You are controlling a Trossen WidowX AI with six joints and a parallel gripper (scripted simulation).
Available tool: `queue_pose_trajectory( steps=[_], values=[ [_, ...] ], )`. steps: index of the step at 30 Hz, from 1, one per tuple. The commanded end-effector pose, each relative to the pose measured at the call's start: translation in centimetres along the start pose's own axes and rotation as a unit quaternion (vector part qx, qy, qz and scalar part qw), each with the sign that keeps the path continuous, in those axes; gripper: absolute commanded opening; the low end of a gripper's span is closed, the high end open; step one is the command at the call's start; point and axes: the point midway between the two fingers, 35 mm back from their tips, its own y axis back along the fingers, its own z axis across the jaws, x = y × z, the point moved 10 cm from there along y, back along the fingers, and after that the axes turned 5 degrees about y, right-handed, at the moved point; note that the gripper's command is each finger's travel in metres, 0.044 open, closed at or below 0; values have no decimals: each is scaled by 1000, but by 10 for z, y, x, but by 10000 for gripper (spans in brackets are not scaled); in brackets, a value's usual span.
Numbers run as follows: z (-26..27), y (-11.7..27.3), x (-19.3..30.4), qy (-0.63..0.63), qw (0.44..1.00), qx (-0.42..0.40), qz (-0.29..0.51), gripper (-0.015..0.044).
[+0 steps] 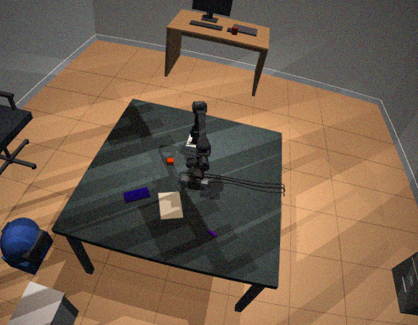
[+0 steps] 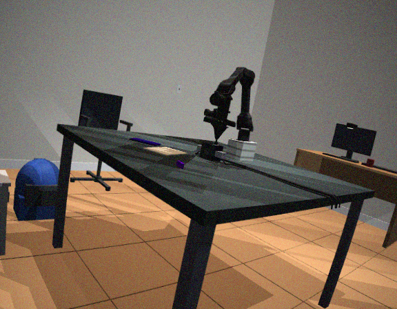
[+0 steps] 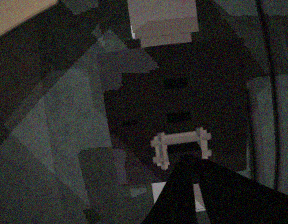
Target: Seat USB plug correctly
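Observation:
The black power cube (image 2: 210, 152) (image 3: 215, 100) stands on the dark table. Its top shows dark slots in the wrist view, one with a pale raised frame (image 3: 184, 136) around it. My gripper (image 2: 216, 141) (image 3: 191, 170) points down at the cube's top, with its tips at the near edge of that framed slot. It is shut on the USB plug, which is dark and barely shows between the tips. How deep the plug sits and which way round it is cannot be seen. A pale block-like plug (image 3: 164, 17) sticks out from one side of the cube.
Black cables (image 1: 247, 181) (image 3: 273, 105) run from the cube over the table's edge. A white stack (image 2: 241, 150) stands close behind the cube. A beige pad (image 1: 171, 213), a blue slab (image 1: 136, 194), a purple piece (image 1: 212, 233) and an orange block (image 1: 170, 161) lie around.

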Motion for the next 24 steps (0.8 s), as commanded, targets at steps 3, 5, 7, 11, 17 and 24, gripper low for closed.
queue_pose_trajectory(
  steps=[3, 5, 7, 11, 17, 24],
  values=[
    [0, -1, 0, -1, 1000, 0, -1, 0],
    [0, -2, 0, -1, 1000, 0, -1, 0],
    [0, -2, 0, -1, 1000, 0, -1, 0],
    [0, -2, 0, -1, 1000, 0, -1, 0],
    [0, -3, 0, -1, 1000, 0, -2, 0],
    [0, -4, 0, -1, 1000, 0, -2, 0]
  ],
)
